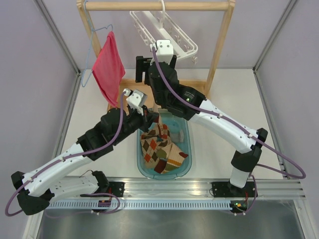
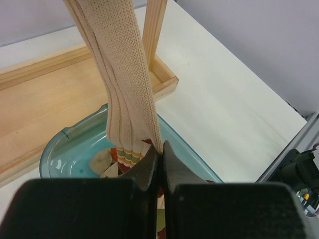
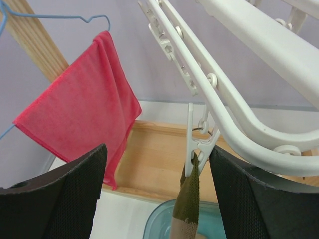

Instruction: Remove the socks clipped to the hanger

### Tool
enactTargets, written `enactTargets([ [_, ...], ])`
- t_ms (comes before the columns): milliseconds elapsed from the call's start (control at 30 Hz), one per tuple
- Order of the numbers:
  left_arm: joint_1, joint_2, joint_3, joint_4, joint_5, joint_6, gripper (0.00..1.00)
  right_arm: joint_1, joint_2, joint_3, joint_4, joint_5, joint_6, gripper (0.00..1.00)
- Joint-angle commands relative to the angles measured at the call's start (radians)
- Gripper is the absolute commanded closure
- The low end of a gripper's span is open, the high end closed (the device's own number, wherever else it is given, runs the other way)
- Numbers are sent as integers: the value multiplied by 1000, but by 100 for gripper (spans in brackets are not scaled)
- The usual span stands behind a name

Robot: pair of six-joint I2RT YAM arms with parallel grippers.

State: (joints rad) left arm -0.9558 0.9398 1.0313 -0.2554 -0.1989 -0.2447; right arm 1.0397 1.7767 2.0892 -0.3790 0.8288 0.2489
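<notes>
The white hanger (image 1: 172, 30) hangs from the wooden rack; its frame fills the upper right of the right wrist view (image 3: 239, 89). One of its clips (image 3: 198, 144) grips the olive cuff of a cream sock (image 3: 188, 199) that hangs down toward the basin. My right gripper (image 3: 157, 194) is open, and the clip sits just inside its right finger (image 3: 249, 199). My left gripper (image 2: 161, 149) is shut on the lower edge of that hanging ribbed cream sock (image 2: 122, 74), just above its striped band. Argyle socks (image 1: 162, 149) lie in the basin.
A teal basin (image 1: 185, 164) stands between the arms, below the rack's wooden base tray (image 2: 45, 109). A red-pink cloth (image 1: 108, 67) hangs on a blue wire hanger (image 1: 92, 45) at the rack's left. Rack uprights (image 1: 222, 45) flank the hanger.
</notes>
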Motion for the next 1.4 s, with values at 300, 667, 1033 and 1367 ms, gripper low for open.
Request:
enactTargets([
  [300,-8,-4,26,-1,41,28,98,0,64,123,-40,157,-77,14],
  [667,-8,-6,23,2,44,27,98,-6,109,187,-40,217,-120,37],
  [1033,-8,-9,19,1,44,28,98,-23,116,203,-28,219,-128,99],
  [1367,-8,-10,19,-1,35,31,98,-23,102,164,-27,182,-102,98],
])
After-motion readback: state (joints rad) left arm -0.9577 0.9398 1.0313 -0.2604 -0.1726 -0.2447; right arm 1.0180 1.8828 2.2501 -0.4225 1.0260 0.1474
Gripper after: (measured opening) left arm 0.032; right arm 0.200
